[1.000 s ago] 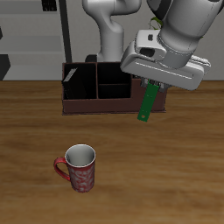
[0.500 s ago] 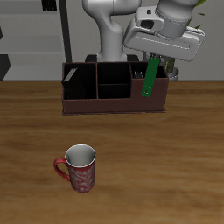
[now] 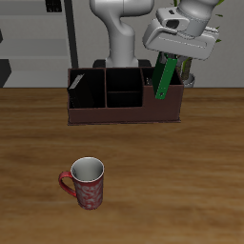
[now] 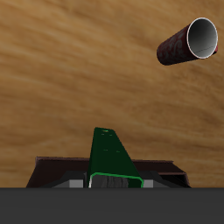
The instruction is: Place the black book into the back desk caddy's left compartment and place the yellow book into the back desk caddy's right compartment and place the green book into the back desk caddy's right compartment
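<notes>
The gripper pinches the green book between its jaws; the book hangs tilted below them, over the back desk caddy.

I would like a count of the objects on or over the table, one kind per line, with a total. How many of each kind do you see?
Books: 1 visible for certain, the green book in the gripper
Desk caddies: 1, the back desk caddy
Mugs: 1, the red mug
Total: 3

Green book hangs tilted over the back desk caddy.
</notes>
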